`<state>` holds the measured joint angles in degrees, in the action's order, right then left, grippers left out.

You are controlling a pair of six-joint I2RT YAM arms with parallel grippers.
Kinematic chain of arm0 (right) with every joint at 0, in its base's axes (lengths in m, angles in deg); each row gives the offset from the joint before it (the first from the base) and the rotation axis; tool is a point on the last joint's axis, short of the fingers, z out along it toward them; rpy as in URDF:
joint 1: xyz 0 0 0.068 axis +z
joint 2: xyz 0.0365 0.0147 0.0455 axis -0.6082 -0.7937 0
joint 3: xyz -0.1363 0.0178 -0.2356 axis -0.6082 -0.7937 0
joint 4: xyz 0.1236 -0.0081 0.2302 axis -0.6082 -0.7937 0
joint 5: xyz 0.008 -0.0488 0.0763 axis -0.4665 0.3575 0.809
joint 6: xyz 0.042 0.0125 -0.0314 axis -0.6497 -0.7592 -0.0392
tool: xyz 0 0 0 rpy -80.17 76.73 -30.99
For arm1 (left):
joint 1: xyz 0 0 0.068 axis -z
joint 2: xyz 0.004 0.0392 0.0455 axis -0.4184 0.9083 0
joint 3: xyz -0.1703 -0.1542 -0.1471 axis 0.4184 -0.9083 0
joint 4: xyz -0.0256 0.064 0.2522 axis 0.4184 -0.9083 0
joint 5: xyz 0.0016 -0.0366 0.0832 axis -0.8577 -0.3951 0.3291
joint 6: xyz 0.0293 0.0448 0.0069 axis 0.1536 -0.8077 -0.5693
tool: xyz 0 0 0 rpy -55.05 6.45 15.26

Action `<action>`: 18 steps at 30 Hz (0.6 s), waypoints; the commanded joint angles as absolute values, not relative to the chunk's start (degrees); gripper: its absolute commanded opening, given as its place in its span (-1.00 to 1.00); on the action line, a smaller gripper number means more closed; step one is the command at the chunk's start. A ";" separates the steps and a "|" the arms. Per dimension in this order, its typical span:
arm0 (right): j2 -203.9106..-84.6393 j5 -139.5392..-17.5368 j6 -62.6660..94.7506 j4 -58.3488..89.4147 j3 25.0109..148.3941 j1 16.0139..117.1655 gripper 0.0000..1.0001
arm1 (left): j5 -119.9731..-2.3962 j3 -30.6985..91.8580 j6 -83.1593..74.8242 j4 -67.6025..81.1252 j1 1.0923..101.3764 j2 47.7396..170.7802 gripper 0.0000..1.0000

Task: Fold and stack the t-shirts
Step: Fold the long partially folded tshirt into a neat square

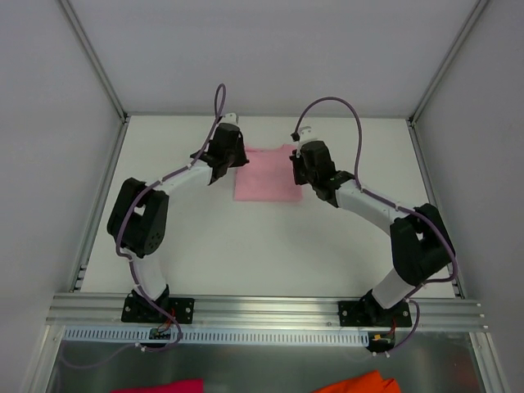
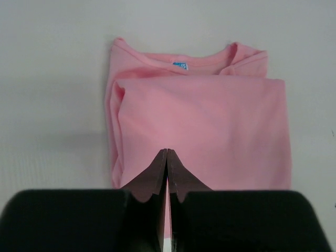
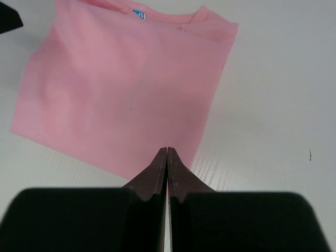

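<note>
Toward the far middle of the white surface [image 1: 270, 246] lies the pink t-shirt [image 1: 266, 176], folded into a compact rectangle and flat on the top. In the left wrist view the t-shirt [image 2: 205, 126] shows its neckline at the far edge, with a small blue-and-white neck label [image 2: 180, 65] showing there, and a smooth folded panel laid over the body below it. The right wrist view shows the same t-shirt [image 3: 121, 89] turned at an angle, the label [image 3: 138, 13] near the upper edge.

Flanking the t-shirt are the two arms. The left arm [image 1: 139, 217] reaches to the t-shirt's left edge, and its jaws are pressed together with nothing between them, their tips over the left edge of the cloth. The right arm [image 1: 417, 237] reaches to the right edge; its jaws are likewise closed and empty, their tips just over the right border of the fabric. Whether either pair touches the cloth cannot be told.

Beyond the metal rail [image 1: 270, 309] at the near edge, a magenta cloth [image 1: 160, 386] and an orange cloth [image 1: 360, 383] peek in, well apart from the t-shirt.
</note>
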<state>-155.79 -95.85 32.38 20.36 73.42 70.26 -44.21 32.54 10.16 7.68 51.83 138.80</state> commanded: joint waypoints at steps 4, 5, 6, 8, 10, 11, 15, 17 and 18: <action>-158.73 -93.83 32.43 22.98 73.91 69.98 -0.98 | -45.98 40.75 8.34 7.38 52.24 144.94 -1.00; -159.43 -93.83 32.52 22.90 74.17 69.90 -0.98 | -45.81 42.77 8.07 6.43 52.24 146.86 -1.00; -159.87 -93.74 32.70 22.81 74.35 69.98 -0.98 | -45.72 43.74 7.81 6.07 52.24 147.75 -1.00; -160.57 -93.65 32.88 22.90 74.61 69.98 -0.98 | -45.45 46.81 7.54 5.01 52.16 150.38 -1.00; -161.19 -93.73 32.96 22.63 75.05 69.89 -0.98 | -45.02 48.49 7.63 3.44 51.98 151.97 -1.00; -161.19 -93.82 32.96 22.63 74.88 69.81 -0.98 | -44.84 49.72 7.81 2.82 51.89 153.20 -1.00; -158.83 -94.00 31.74 24.38 71.98 69.81 -0.98 | -44.22 51.75 9.30 1.41 51.19 155.40 -1.00; -156.81 -93.83 31.30 25.35 69.17 69.89 -0.98 | -43.70 52.19 10.00 1.06 50.93 155.76 -1.00; -156.10 -93.83 30.86 25.70 68.29 69.81 -0.98 | -43.69 52.28 10.18 0.45 50.93 155.93 -1.00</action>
<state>-159.97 -94.23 32.03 22.87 70.18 70.06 -44.98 49.56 9.22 2.24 51.63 155.72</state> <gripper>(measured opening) 0.015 0.005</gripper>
